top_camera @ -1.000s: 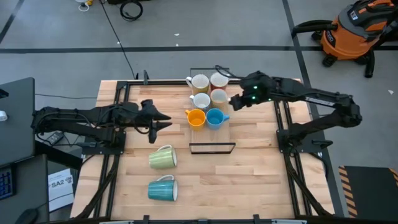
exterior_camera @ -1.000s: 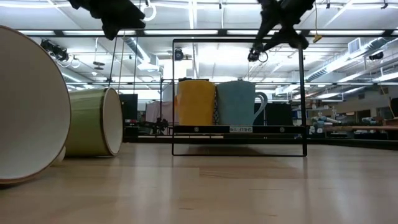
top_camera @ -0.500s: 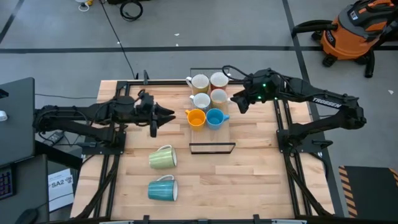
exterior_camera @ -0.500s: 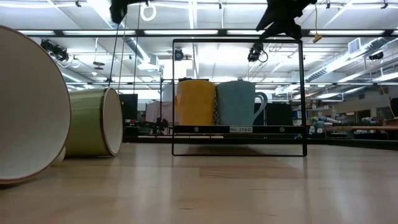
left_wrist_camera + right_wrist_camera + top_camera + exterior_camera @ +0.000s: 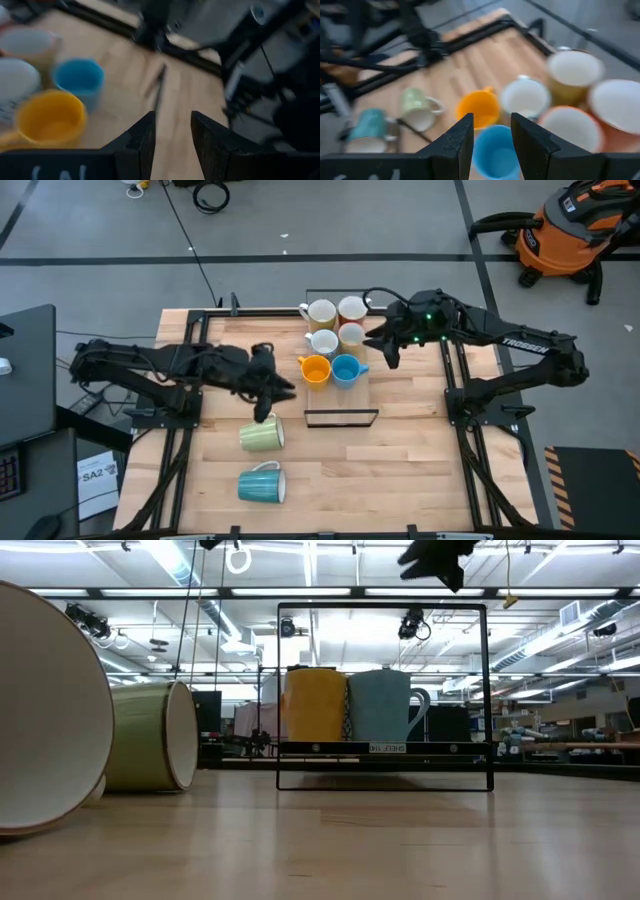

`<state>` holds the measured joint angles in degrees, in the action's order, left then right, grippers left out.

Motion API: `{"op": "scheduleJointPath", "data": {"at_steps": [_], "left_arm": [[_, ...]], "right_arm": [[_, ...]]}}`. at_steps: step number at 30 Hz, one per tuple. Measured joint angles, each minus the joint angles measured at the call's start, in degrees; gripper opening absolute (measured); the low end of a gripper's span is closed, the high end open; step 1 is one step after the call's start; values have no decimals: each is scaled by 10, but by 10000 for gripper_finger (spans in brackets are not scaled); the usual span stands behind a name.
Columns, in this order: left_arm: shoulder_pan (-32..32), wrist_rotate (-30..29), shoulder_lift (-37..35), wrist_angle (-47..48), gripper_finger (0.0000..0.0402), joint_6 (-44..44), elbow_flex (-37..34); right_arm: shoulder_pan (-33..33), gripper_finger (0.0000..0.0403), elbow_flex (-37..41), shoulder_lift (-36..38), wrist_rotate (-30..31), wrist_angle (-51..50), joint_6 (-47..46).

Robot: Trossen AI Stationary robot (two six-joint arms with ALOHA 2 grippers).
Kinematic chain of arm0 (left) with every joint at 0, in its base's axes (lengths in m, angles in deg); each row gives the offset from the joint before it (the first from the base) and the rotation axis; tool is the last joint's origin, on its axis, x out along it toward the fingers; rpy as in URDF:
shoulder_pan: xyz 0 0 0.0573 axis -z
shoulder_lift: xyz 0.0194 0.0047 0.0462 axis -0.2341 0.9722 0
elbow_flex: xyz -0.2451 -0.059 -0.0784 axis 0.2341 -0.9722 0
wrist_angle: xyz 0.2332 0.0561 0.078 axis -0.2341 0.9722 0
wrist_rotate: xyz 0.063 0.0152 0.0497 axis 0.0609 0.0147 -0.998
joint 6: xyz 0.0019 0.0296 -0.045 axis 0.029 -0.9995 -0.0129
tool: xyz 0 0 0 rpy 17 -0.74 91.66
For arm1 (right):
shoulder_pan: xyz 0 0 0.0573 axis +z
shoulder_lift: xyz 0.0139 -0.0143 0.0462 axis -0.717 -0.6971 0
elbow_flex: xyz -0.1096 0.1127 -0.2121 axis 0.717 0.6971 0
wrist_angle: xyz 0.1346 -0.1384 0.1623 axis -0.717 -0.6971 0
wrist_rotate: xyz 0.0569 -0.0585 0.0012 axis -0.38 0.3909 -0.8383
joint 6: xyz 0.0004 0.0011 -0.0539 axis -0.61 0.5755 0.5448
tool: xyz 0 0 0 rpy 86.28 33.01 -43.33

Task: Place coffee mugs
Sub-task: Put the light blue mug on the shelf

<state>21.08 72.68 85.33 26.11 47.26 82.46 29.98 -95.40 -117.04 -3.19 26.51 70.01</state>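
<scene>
From above, a wooden surface [image 5: 400, 470] carries a thin black wire rack [image 5: 340, 417] near its far edge, about midway along. Six coffee mugs stand upright in the rack in three pairs: a tan-yellow mug [image 5: 320, 313] and a red-orange mug at the far end, a small white mug [image 5: 322, 342] and a tan mug in the middle, an orange mug [image 5: 315, 370] and a blue mug [image 5: 346, 369] nearest the rack's empty near end. A pale green mug [image 5: 261, 433] lies on its side left of the rack, and a teal mug [image 5: 261, 485] lies on its side closer to the near edge. The left gripper [image 5: 272, 395] hangs high over the table, between the pale green mug and the rack, holding nothing. The right gripper [image 5: 384, 345] hangs beside the rack's right side, close to the tan mug, also empty.

At surface level, the orange and blue mugs stand side by side inside the rack frame. The pale green mug lies at the left with its white inside showing, and a larger white mug mouth fills the left edge. A dark gripper shows at the top, above the rack.

In the left wrist view, the jaws stand narrowly apart with nothing between them; the orange and blue mugs are beyond.

In the right wrist view, the jaws are likewise narrowly apart and empty, above the rack's mugs, with the pale green and teal mugs farther off.
</scene>
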Motion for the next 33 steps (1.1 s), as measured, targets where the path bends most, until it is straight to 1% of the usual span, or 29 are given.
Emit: {"op": "scheduleJointPath", "data": {"at_steps": [3,5,9,12,17,20,23,28,33], "left_arm": [[22,35,4,15,130,24,5],[38,60,4,31,130,44,5],[75,109,3,66,130,85,5],[104,134,3,94,130,102,5],[156,136,3,137,130,133,5],[191,135,3,154,130,173,5],[224,132,3,156,130,235,5],[291,76,3,166,130,331,5],[361,39,20,210,130,391,5]], "right_arm": [[17,135,0,0,-37,20,-1],[35,135,0,0,-49,35,-12],[75,135,0,0,-44,64,-57],[114,135,0,0,-16,89,-99],[192,135,0,-16,56,134,-150],[231,135,0,-41,76,172,-161],[258,135,0,-70,76,204,-166],[290,135,0,-118,69,227,-168],[316,135,0,-165,40,251,-172]]}}
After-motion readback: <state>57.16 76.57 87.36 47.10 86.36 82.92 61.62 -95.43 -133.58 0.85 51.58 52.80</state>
